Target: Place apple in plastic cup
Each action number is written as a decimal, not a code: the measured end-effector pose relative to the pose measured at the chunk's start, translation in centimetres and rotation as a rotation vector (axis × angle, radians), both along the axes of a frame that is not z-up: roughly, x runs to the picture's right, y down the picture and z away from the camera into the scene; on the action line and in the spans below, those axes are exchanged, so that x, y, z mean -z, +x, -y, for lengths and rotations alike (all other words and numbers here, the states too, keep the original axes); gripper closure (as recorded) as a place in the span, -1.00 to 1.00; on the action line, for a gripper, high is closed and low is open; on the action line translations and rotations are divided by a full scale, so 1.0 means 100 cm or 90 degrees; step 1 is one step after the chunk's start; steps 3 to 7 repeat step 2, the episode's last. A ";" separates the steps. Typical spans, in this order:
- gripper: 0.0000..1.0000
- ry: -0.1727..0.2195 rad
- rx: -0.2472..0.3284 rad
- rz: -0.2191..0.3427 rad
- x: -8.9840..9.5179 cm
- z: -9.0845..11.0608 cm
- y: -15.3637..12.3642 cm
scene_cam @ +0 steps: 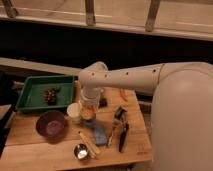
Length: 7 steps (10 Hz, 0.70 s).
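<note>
The apple (88, 114) is a small yellow-orange round fruit. It sits at the mouth of the short blue-grey plastic cup (89, 121), which is mostly hidden under it, near the middle of the wooden table. My gripper (90, 103) hangs straight down from the white arm, directly above the apple and very close to it. I cannot see whether it still touches the apple.
A white cup (74, 111) stands just left of the plastic cup. A purple bowl (50, 124) is further left, with a green tray (35, 86) behind it. A small metal bowl (81, 151), a blue object (100, 135) and black utensils (121, 131) lie in front.
</note>
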<state>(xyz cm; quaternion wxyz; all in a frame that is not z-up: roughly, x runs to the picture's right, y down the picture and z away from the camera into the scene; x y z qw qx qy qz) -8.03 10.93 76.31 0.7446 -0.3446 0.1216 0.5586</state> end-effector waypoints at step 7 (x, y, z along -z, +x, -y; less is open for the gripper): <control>-0.25 0.000 0.001 0.001 0.000 0.000 -0.002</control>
